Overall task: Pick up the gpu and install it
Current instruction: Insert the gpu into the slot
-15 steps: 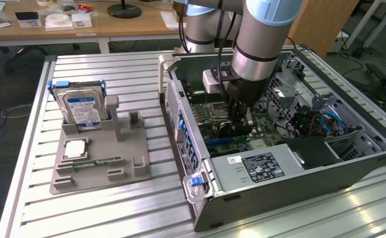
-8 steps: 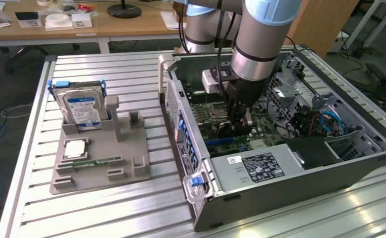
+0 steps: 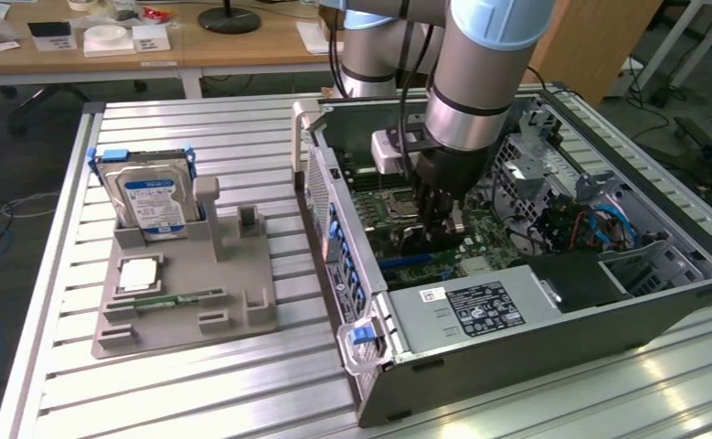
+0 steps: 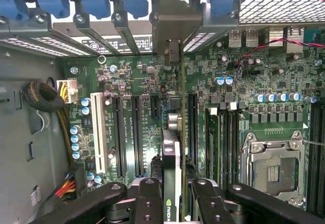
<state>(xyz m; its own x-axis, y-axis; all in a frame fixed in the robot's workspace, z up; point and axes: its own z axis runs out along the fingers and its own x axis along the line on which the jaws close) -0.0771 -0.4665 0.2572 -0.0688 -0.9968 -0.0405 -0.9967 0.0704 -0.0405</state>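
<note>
My gripper (image 4: 176, 206) is inside the open computer case (image 3: 331, 197), just above the motherboard (image 4: 244, 82). It is shut on the gpu (image 4: 171, 155), which I see edge-on between the two black fingers (image 4: 150, 198). The card's silver end bracket (image 4: 170, 51) points at the rear slot openings. The card stands over the expansion slots, between the long black slots (image 4: 136, 132) and the memory slots (image 4: 213, 132); whether it touches a slot I cannot tell. In the exterior view the gripper (image 3: 439, 215) reaches down into the case with the dark gpu (image 3: 423, 238) below it.
A grey parts holder (image 3: 228, 311) on the slatted table at the exterior view's left carries a hard drive (image 3: 148, 197), a processor (image 3: 136, 274) and a memory stick (image 3: 179, 299). Inside the case are the power supply (image 3: 478, 306), the processor socket (image 4: 271, 168) and cable bundles (image 4: 43, 97).
</note>
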